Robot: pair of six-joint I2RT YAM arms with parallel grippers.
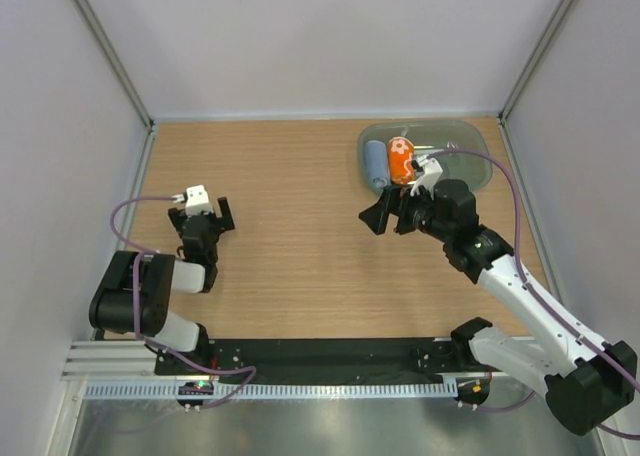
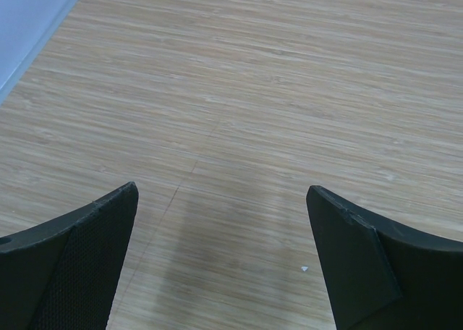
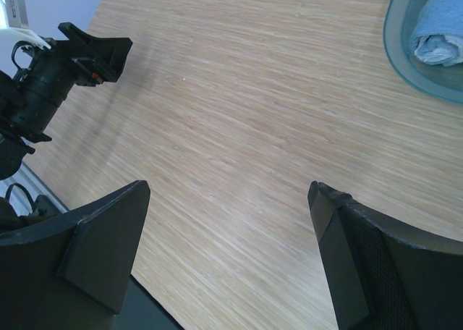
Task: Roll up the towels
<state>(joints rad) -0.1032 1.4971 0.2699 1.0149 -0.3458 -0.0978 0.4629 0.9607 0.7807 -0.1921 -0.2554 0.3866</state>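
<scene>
Top external: towels (image 1: 399, 158) in tray (image 1: 466, 162)

So the surface (image 1: 300, 186) is light tan wood grain with fine streaks all over. In its far right corner we've got the tray (image 1: 478, 139), a see-through teal. The light blue towel (image 1: 376, 164) looks plain to us, and the printed towel (image 1: 401, 158) shows bright orange with white patches. The left tool (image 2: 221, 200) and right tool (image 3: 230, 192) are both matte black, with a fine mesh pattern on the pads. The cables (image 1: 125, 216) are purple, and the walls (image 1: 60, 126) are pale grey.
</scene>
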